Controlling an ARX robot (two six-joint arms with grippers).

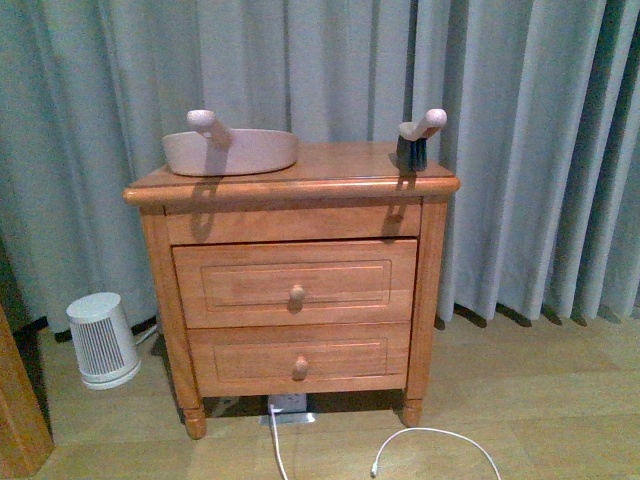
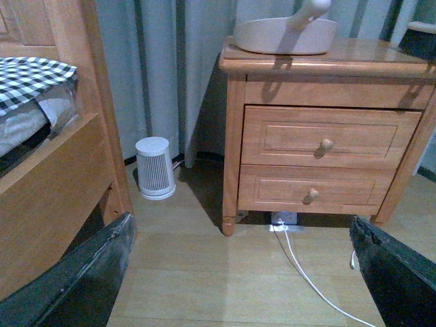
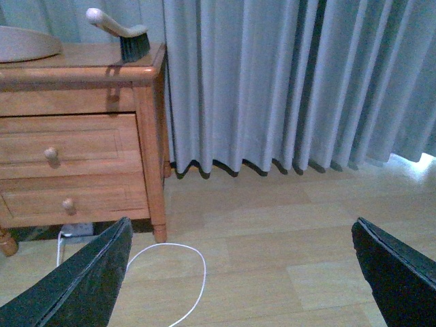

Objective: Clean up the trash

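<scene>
No white paper wad shows in any view; the trash is hidden or out of view. A pink-beige dustpan (image 1: 232,149) lies on the left of the wooden nightstand top (image 1: 340,165), also in the left wrist view (image 2: 286,33). A hand brush (image 1: 415,140) with dark bristles stands at the top's right end, also in the right wrist view (image 3: 126,37). My left gripper (image 2: 245,272) is open and empty, high over the floor in front of the nightstand. My right gripper (image 3: 242,272) is open and empty over the floor to the nightstand's right. Neither arm shows in the front view.
The nightstand has two shut drawers (image 1: 295,285). A small white heater (image 1: 100,340) stands on the floor to its left. A white cable (image 1: 440,440) runs from a socket (image 1: 288,405) under it. A bed frame (image 2: 48,177) stands at the left. Grey curtains (image 1: 520,150) hang behind.
</scene>
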